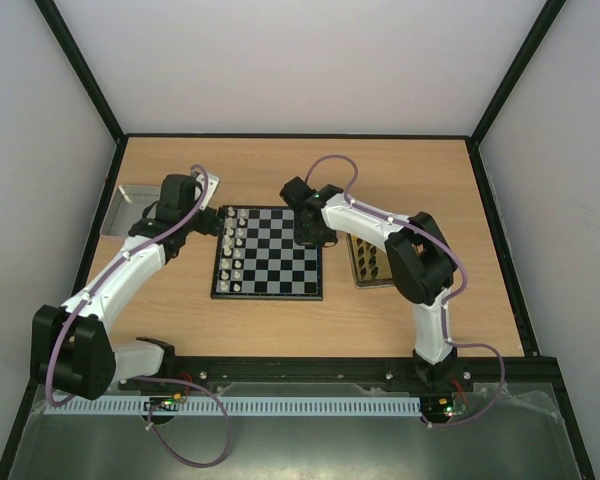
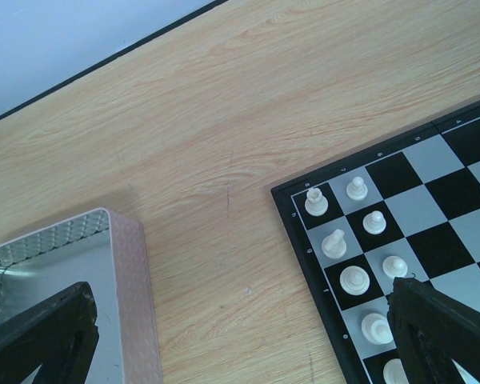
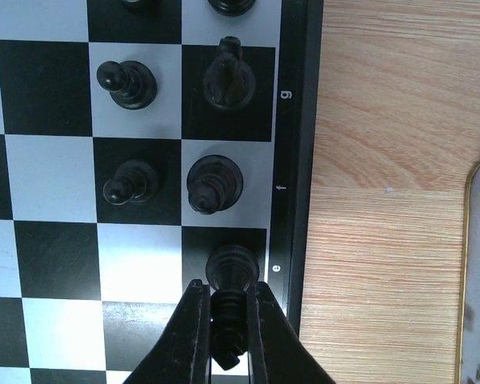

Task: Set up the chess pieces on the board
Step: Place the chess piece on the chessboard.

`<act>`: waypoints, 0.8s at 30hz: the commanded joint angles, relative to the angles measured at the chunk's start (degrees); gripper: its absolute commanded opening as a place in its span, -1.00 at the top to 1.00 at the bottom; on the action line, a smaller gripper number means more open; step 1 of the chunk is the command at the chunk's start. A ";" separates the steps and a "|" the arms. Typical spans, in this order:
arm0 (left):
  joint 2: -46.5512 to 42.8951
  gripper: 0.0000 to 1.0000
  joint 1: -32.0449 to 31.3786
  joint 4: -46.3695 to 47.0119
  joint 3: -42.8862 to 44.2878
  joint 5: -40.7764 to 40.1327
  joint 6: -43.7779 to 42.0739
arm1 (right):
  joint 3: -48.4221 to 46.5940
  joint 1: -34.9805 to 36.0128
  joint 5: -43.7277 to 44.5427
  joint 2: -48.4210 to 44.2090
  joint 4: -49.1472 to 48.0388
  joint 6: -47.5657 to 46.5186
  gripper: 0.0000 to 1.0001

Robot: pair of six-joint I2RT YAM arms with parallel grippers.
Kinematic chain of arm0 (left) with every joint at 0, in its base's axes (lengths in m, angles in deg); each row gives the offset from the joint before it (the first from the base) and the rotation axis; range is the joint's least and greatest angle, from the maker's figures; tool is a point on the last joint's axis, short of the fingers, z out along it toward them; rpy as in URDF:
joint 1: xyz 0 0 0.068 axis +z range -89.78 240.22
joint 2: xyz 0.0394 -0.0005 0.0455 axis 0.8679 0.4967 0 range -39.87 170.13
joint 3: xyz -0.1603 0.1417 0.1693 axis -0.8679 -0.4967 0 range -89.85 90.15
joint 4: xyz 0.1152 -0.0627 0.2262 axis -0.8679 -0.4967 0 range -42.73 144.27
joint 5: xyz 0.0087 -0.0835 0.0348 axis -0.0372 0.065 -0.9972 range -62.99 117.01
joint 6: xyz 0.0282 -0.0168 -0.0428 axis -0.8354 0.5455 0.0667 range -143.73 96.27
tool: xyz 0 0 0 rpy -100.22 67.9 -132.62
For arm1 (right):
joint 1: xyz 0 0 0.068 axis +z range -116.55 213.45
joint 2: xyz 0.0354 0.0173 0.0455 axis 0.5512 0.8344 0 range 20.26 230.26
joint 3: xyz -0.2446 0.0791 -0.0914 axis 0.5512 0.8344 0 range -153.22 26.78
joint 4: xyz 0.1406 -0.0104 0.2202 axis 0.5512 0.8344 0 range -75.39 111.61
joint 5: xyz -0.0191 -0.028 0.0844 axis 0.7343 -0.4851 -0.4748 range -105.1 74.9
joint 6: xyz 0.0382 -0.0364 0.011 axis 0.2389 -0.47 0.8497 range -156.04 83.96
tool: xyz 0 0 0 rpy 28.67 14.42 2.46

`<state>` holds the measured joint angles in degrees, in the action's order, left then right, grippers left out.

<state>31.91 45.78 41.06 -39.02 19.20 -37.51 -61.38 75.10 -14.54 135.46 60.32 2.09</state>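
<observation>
Running along the board (image 3: pixel 291 48) edge beside black chess pieces (image 3: pixel 214 182): g, f, e.

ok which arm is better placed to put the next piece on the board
Right. The right gripper is shut on a black piece over the edge column of the board; the left gripper hangs open and empty by the tray.

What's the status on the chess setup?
Left pincer open between silver tray and board. Right pincer shut on a black piece over the board's edge row. No obstruction seen.
</observation>
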 commanded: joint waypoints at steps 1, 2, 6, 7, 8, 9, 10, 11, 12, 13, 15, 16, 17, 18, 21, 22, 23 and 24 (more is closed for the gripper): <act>0.28 -0.98 0.28 0.38 0.14 -0.62 0.33 | -1.16 0.26 -0.09 0.83 0.33 -0.11 0.96; 0.33 -0.98 0.31 0.38 0.07 -0.62 0.33 | -1.10 0.21 -0.28 0.70 0.41 -0.09 0.96; 0.38 -0.98 0.24 0.34 0.06 -0.54 0.31 | -0.72 0.43 -0.71 0.25 0.47 -0.12 0.96; 0.40 -0.98 0.28 0.33 0.07 -0.54 0.33 | -0.58 0.42 -0.73 0.17 0.37 -0.11 0.96; 0.41 -0.98 0.27 0.30 0.06 -0.46 0.33 | -0.51 0.44 -0.73 0.12 0.22 -0.01 0.96; 0.31 -0.98 0.24 0.25 0.06 -0.45 0.33 | -0.36 0.44 -0.84 0.12 0.06 -0.05 0.96; 0.31 -0.98 0.28 0.23 0.10 -0.45 0.33 | -0.28 0.41 -0.98 0.12 -0.05 -0.05 0.96; 0.31 -0.98 0.22 0.21 0.11 -0.47 0.31 | -0.26 0.49 -0.99 0.26 -0.12 0.02 0.96; 0.21 -0.98 0.28 0.16 0.14 -0.53 0.33 | -0.18 0.46 -1.00 0.35 -0.19 0.08 0.96; 0.24 -0.98 0.29 0.12 0.15 -0.49 0.33 | -0.15 0.45 -1.07 0.50 -0.33 0.04 0.96; 0.23 -0.98 0.28 0.11 0.15 -0.45 0.29 | -0.08 0.44 -1.24 0.64 -0.39 -0.07 0.96; 0.20 -0.98 0.22 0.12 0.10 -0.45 0.33 | -0.08 0.46 -1.26 0.72 -0.49 -0.06 0.96; 0.26 -0.98 0.30 0.12 0.10 -0.45 0.33 | -0.04 0.51 -1.22 0.73 -0.49 -0.05 0.95; 0.34 -0.98 0.25 0.12 0.07 -0.49 0.29 | 0.02 0.52 -1.18 0.80 -0.51 -0.06 0.94; 0.47 -0.98 0.34 0.29 -0.01 -0.54 0.25 | 0.03 0.49 -1.13 0.77 -0.23 -0.07 0.87; 0.50 -0.98 0.30 0.36 0.02 -0.54 0.25 | 0.01 0.53 -1.09 0.74 -0.21 -0.14 0.85; 0.48 -0.98 0.28 0.37 -0.04 -0.54 0.25 | -0.04 0.54 -1.04 0.67 -0.18 -0.10 0.83; 0.46 -0.98 0.31 0.38 -0.03 -0.54 0.22 | 0.00 0.54 -1.00 0.65 -0.19 -0.09 0.79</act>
<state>31.91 45.78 41.06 -39.02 19.04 -37.51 -61.40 75.12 -15.85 135.46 59.93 2.11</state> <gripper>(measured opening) 0.990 0.081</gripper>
